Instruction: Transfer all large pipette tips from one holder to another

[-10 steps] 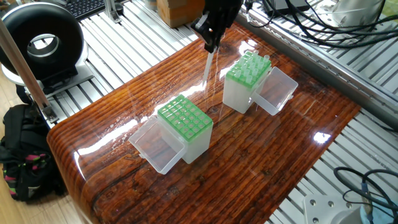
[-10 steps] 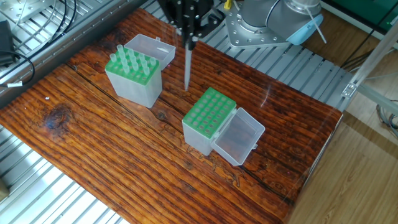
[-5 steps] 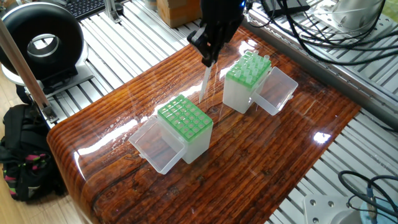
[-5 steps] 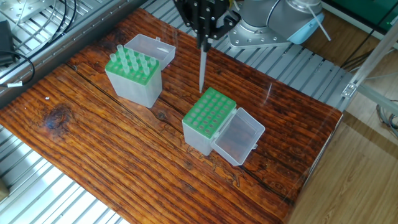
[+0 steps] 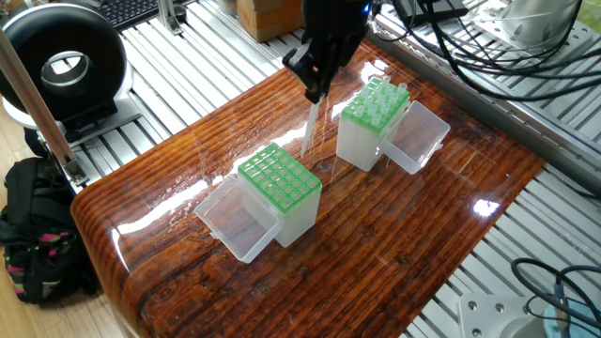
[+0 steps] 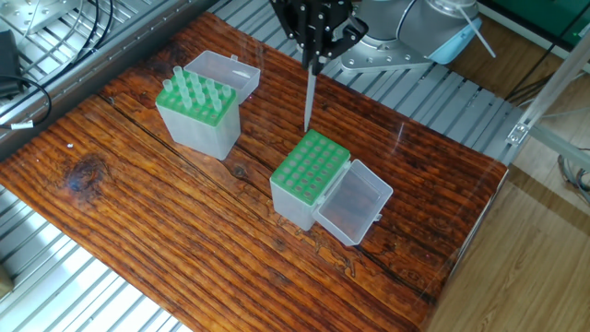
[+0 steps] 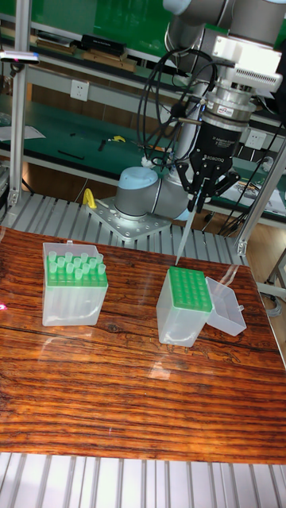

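My gripper [image 5: 314, 91] [image 6: 314, 63] [image 7: 195, 204] is shut on one large pipette tip [image 5: 308, 127] [image 6: 309, 103] [image 7: 183, 238], which hangs point down. The tip's point is just above the far edge of an open box with a bare green grid rack [image 5: 278, 176] [image 6: 312, 162] [image 7: 189, 290]. A second box with a green rack [image 5: 373, 106] [image 6: 194, 100] [image 7: 75, 271] holds several more large pipette tips [image 5: 385, 94] [image 6: 192, 88] [image 7: 71, 264] standing upright.
Both boxes have clear lids [image 5: 228, 221] [image 6: 354, 204] [image 7: 225, 308] hinged open on the wooden table [image 5: 404, 235]. A black round device [image 5: 61, 66] and a backpack [image 5: 33, 235] lie off the table's left side. Cables [image 5: 470, 47] run along the metal frame.
The gripper has carried the held tip away from the filled rack and toward the empty green rack. It now hangs over that rack's far edge.
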{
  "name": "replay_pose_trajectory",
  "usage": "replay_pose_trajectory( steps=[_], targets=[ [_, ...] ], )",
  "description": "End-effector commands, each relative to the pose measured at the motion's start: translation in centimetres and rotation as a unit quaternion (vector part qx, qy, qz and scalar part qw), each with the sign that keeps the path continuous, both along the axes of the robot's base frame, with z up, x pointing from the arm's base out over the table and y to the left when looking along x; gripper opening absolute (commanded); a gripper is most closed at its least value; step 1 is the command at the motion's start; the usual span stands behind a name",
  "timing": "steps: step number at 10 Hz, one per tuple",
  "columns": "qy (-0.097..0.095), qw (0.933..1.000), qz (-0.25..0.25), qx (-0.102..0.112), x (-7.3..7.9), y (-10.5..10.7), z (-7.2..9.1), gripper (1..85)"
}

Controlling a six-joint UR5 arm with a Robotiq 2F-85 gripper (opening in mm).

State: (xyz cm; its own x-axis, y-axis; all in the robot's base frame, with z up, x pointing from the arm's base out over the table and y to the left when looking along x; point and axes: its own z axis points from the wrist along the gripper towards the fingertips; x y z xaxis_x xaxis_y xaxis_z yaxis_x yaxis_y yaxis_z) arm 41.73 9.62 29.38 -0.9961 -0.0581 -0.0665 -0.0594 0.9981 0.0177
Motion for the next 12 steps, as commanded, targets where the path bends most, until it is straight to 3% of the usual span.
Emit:
replay_pose_trajectory(
  steps=[1,12],
  targets=[
    [0.004,0.9999,-0.005,0.011,-0.7,0.9,-0.1,1.0],
    [-0.005,0.9999,-0.009,0.001,-0.1,1.0,-1.5,1.0]
  ],
)
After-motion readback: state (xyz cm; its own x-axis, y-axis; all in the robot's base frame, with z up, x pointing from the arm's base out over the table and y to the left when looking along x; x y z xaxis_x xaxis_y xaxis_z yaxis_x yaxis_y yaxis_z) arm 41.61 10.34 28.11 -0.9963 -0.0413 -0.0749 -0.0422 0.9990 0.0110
